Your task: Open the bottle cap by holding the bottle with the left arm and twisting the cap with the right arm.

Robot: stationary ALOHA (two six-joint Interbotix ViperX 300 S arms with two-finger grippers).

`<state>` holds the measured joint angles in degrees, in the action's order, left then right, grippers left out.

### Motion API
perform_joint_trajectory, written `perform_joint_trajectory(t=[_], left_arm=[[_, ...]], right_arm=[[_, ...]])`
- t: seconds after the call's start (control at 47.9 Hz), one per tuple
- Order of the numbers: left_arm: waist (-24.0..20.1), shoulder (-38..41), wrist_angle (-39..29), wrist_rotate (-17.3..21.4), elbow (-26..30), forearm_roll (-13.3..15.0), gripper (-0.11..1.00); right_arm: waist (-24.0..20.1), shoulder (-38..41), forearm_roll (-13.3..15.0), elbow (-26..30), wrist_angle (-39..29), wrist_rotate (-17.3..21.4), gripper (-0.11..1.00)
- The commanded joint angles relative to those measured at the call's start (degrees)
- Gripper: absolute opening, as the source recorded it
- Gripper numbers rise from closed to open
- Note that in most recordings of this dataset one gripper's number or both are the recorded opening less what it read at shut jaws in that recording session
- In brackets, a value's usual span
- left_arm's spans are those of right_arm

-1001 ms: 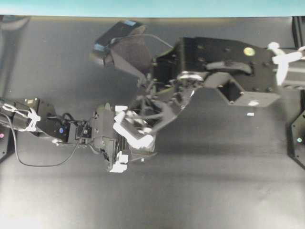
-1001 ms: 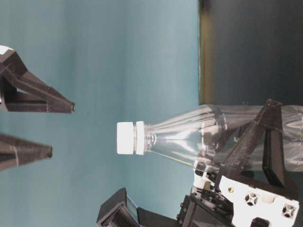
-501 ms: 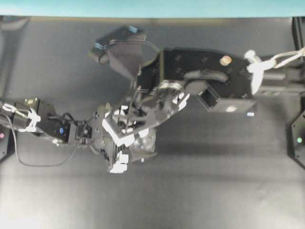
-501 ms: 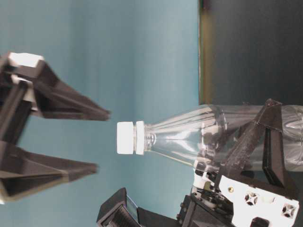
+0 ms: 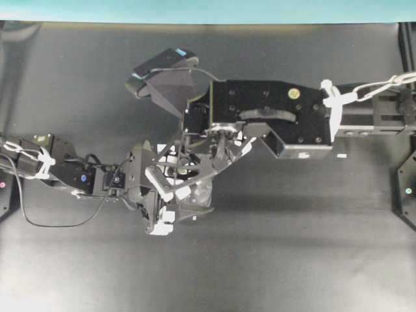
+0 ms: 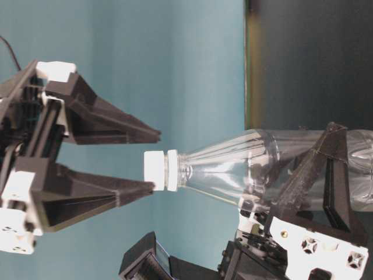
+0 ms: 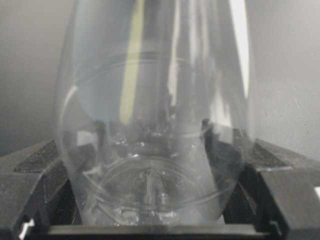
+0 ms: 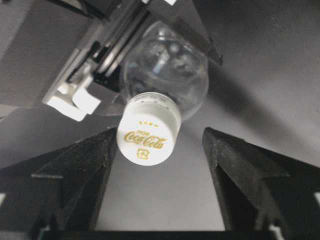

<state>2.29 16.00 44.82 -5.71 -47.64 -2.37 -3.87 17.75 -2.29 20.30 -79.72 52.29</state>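
The left gripper (image 6: 317, 192) clamps the clear bottle (image 6: 262, 169) upright above the dark tabletop (image 5: 292, 260), teal wall behind. The right gripper (image 8: 160, 150), fingers spread, flanks the white bottle cap (image 8: 147, 135) off-centre; it should centre before closing and twisting.

bottle cap (image 8: 148, 135) top: gold "Coca-Cola" script
above and below the script: small gold marks, probably text, too tiny to read
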Motion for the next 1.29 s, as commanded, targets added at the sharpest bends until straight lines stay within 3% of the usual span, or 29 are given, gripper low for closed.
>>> perform_joint_trajectory(t=[0.0, 0.188, 0.396, 0.521, 0.876, 1.168, 1.272], left_arm=[[0.35, 0.18, -0.35, -0.26, -0.09, -0.26, 0.79], [0.35, 0.18, -0.35, -0.26, 0.0, -0.26, 0.79], [0.35, 0.18, -0.35, -0.26, 0.0, -0.26, 0.79], [0.44, 0.18, -0.35, -0.26, 0.09, -0.26, 0.79], [0.53, 0.26, -0.35, -0.26, 0.18, -0.26, 0.79], [0.7, 0.18, -0.35, -0.26, 0.26, -0.26, 0.79], [0.97, 0.18, -0.35, -0.26, 0.26, -0.18, 0.79]], right_arm=[[-0.62, -0.44, 0.18, -0.09, 0.35, 0.18, 0.58], [-0.7, -0.53, 0.18, -0.44, 0.62, -2.11, 0.38], [-0.7, -0.53, 0.18, -0.44, 1.14, -5.27, 0.38], [-0.62, -0.53, 0.18, -0.44, 1.05, -10.46, 0.38], [0.18, -0.53, 0.18, -0.09, 1.14, -34.72, 0.38], [-0.44, -0.53, 0.18, -0.26, 1.05, -60.21, 0.38], [-0.7, -0.53, 0.18, -0.44, 1.32, -67.59, 0.38]])
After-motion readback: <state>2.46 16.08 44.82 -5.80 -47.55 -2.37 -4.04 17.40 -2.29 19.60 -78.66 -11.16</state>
